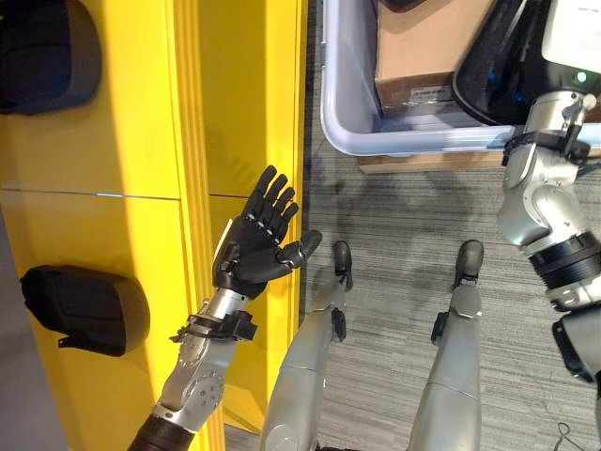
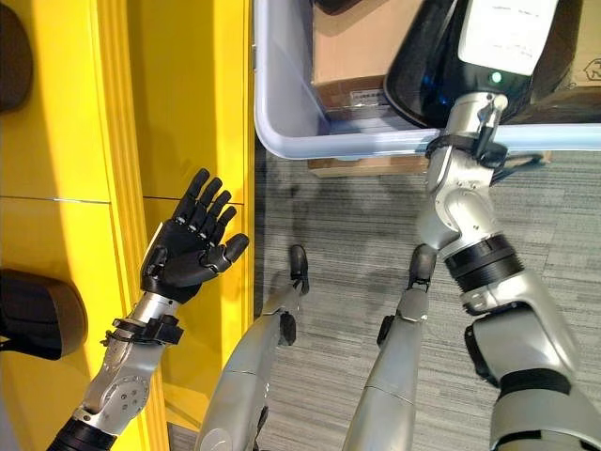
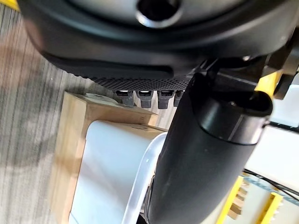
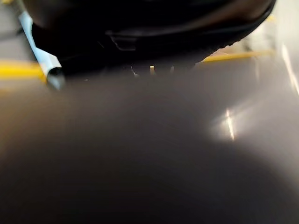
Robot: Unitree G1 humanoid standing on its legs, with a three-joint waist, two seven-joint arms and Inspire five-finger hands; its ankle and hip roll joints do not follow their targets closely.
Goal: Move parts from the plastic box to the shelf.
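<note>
Beside the yellow shelf (image 1: 122,141), the left hand (image 1: 254,249) is held spread and empty; inside the plastic box (image 2: 282,122), the right hand's fingers are hidden behind a glossy black part (image 2: 423,75), so their state cannot be told.

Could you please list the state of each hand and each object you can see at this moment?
left hand: open, empty, raised beside the shelf's front edge.
right hand: reaching into the plastic box, fingers hidden.
plastic box: on top of a cardboard box, holding a cardboard carton and a glossy black part.
yellow shelf: two dark parts lying on it, near and far.
</note>
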